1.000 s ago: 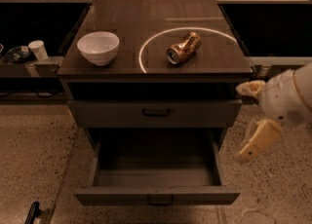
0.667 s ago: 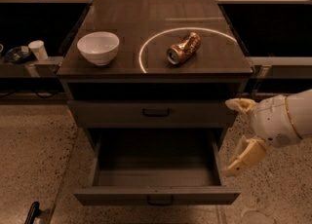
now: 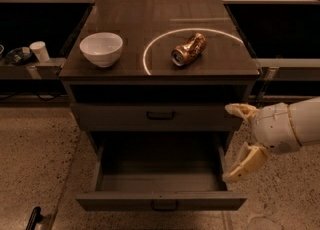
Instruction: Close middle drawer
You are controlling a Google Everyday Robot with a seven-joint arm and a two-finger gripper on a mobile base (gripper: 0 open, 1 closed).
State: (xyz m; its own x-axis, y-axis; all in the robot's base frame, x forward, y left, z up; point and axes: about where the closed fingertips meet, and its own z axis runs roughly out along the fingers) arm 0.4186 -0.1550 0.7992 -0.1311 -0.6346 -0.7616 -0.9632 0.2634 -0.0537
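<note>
Contact has not been made yet: the end effector (image 3: pixel 227 143) hangs below the front right corner of the tabletop (image 3: pixel 150 14), out past the cabinet's right side. Its two pale fingers (image 3: pixel 245 163) are spread wide apart, one above the other, and they hold nothing.

The step in hand looks like the approach. The middle drawer (image 3: pixel 160 176) is pulled far out toward the camera, well forward of the tabletop's front edge, with its empty inside in full view. Its flat front panel carries a small dark handle (image 3: pixel 165 205) at the centre. The end effector sits just beside the drawer's right wall, level with it or slightly higher, and behind the line of the front panel. Whether the lower finger touches that wall I cannot tell.

To my eye, the next move calls for swinging round to the near side of the front panel and meeting it somewhere near the handle. A straight push back toward the cabinet would then slide it under the tabletop. A push far off centre might skew the drawer on its runners.

Above it, the top drawer (image 3: pixel 115 119) is nearly flush with the cabinet. On the tabletop a white bowl (image 3: pixel 101 48) stands near the left edge, and a dented can (image 3: pixel 189 49) lies on its side right of centre. Neither is in the way.
</note>
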